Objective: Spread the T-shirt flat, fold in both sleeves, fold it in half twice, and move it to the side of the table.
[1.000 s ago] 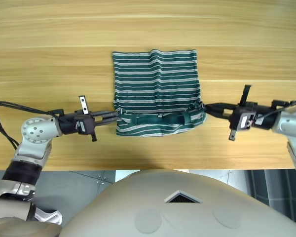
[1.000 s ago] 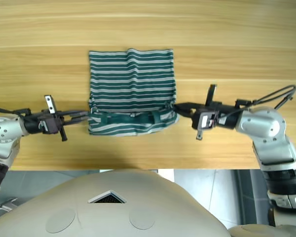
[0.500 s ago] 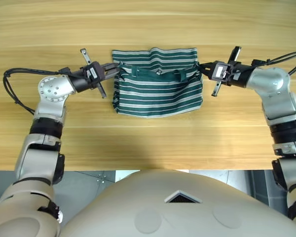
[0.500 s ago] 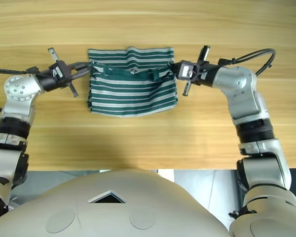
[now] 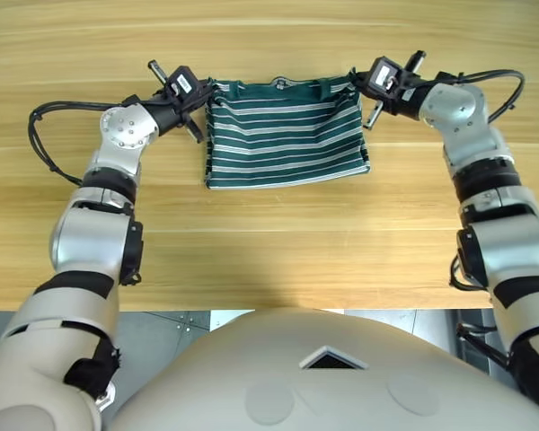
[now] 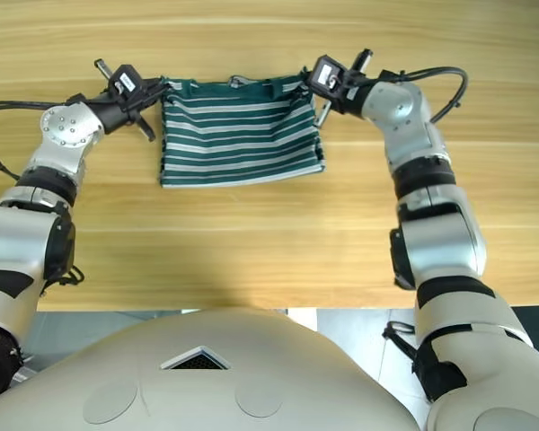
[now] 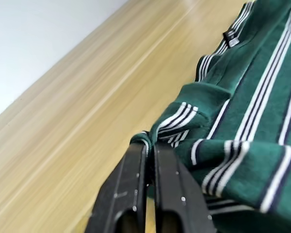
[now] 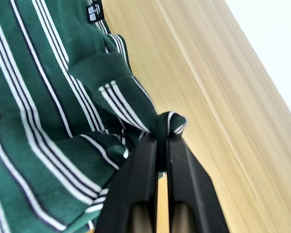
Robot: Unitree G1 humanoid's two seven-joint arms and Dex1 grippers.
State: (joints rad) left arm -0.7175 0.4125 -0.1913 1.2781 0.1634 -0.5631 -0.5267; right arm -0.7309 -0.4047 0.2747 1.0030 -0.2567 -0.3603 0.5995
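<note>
Shirt [image 5: 287, 135] lay folded on the table [image 5: 251, 242], long axis crosswise, running nearward from both jaws. Left gripper [image 5: 205, 92] and right gripper [image 5: 354, 83] each pinched a far corner, equally near; both corners were held up off the table.

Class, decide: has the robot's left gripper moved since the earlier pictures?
Yes. The left gripper, shut on the green striped T-shirt, has moved across the wooden table, away from its near edge.
</note>
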